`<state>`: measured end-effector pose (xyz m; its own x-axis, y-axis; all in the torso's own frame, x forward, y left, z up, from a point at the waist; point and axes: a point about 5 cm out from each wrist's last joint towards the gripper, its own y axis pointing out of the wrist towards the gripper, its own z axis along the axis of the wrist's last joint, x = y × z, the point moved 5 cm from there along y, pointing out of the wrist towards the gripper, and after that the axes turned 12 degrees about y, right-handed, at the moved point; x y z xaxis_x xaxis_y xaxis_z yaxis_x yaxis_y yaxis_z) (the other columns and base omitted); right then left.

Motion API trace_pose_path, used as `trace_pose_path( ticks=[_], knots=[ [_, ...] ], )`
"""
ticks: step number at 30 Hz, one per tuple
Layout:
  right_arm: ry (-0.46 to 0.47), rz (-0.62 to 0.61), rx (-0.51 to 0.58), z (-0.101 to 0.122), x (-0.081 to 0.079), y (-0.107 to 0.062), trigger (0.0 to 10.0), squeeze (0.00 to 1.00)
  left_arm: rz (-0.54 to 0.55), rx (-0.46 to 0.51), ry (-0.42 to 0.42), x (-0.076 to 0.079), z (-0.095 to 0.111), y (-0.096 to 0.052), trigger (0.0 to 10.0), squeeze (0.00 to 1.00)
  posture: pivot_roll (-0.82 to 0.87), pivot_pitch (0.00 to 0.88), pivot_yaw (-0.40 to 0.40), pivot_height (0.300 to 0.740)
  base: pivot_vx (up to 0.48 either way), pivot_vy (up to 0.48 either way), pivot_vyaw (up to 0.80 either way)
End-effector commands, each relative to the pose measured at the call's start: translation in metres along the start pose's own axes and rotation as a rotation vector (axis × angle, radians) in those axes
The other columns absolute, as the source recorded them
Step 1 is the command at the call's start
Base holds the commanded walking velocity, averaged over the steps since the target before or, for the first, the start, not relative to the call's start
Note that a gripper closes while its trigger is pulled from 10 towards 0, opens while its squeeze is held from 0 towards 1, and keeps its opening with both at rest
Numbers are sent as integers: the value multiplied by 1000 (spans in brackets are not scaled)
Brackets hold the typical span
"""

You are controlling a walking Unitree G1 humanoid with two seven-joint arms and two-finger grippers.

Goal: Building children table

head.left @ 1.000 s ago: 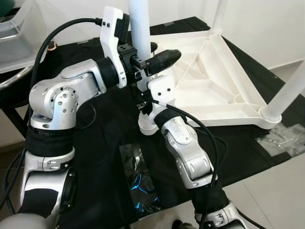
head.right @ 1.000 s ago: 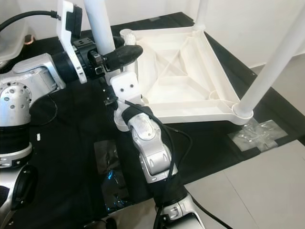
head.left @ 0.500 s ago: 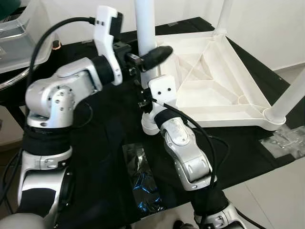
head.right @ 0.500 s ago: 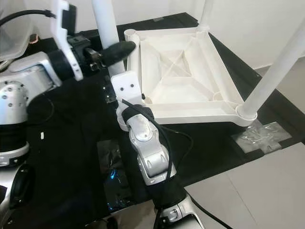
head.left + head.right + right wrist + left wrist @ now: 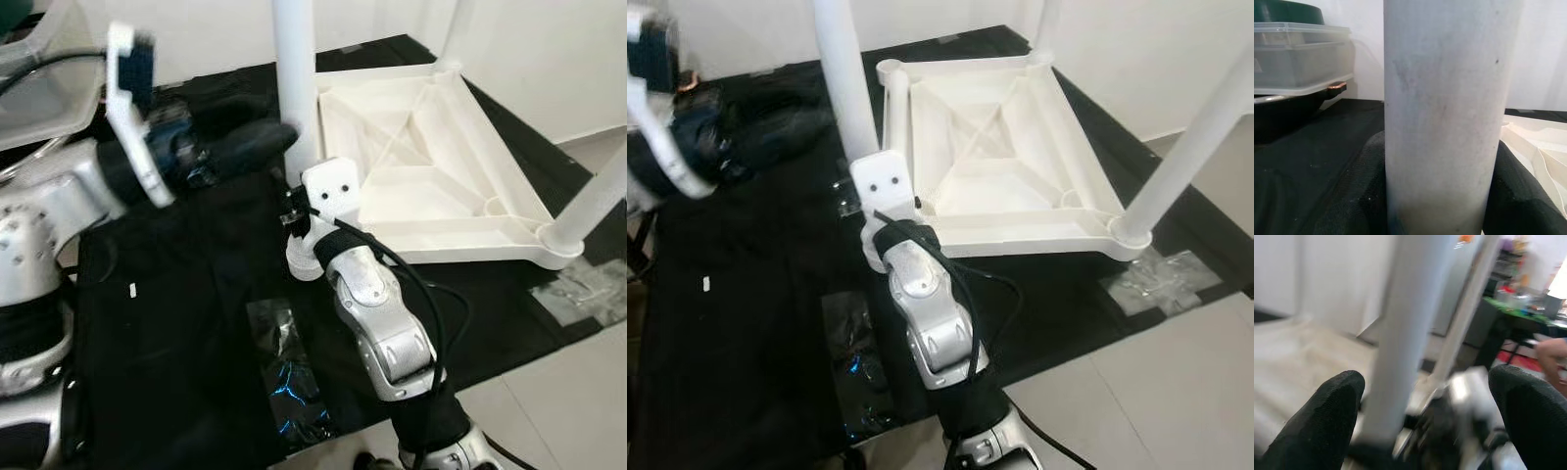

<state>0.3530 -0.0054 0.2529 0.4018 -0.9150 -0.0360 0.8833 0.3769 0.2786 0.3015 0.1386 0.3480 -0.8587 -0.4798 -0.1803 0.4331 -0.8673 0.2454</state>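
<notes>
With the upturned tabletop (image 5: 431, 186) on the black bench (image 5: 176, 333), the right pincer (image 5: 1440, 196) clamps 1 upright leg (image 5: 296, 88) at its corner socket; the left pincer (image 5: 245, 147), spread wide, hangs beside it, so seating this leg looks next.

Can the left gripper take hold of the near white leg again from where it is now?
Probably yes: the left gripper is open beside the white leg, nothing lies between them, and the right gripper holds the leg lower down.

The upright white plastic table leg (image 5: 294, 83) blocks the middle; bare black cloth (image 5: 167, 323) lies open on the left.
</notes>
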Motion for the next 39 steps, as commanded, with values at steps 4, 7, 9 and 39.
trace_pose_path(
  ticks=[4,7,9,39],
  knots=[
    [57,-27,-164,-41,4,-10,10000,0,241,-84,13,-30,-27,-22,10000,0,59,195,19,740,0,0,0],
    [96,-22,-161,-40,4,-11,10000,1000,418,-123,14,-51,-49,-33,10000,0,64,190,18,740,0,0,0],
    [110,-26,-157,-39,6,-12,10000,1000,523,-115,-11,-56,-68,-37,10000,0,62,191,17,740,0,0,0],
    [57,72,-249,-47,50,-78,10000,996,895,-235,15,-27,-162,-59,10000,0,23,187,21,740,0,0,0]
  ],
)
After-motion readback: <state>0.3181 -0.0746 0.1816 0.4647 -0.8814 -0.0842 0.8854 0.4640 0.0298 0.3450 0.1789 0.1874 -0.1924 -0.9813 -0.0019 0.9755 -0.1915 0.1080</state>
